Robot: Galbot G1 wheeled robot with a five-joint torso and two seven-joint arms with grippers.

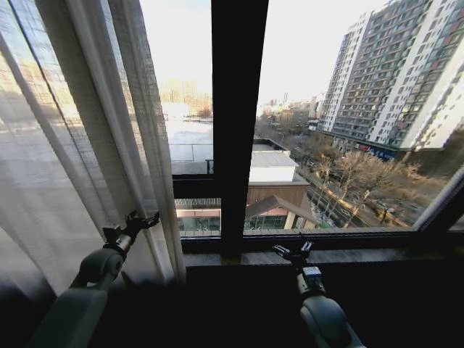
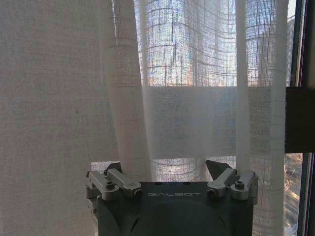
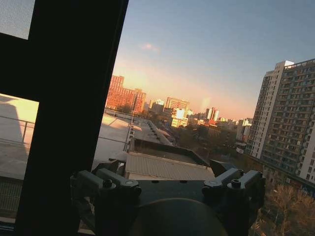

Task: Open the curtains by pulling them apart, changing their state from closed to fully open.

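Left gripper [image 1: 141, 220] reaches up at lower left with fingers spread; right gripper [image 1: 293, 251] rises lower centre-right, likewise spread.

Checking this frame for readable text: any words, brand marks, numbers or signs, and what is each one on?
"GALBOT": embossed on the dark housing of the left pincer, which faces the curtains, in the left wrist view.
Storefront signage at the base of the tower block outside, head view: too small to read.
Right pincer housing: too dark to make out any mark.
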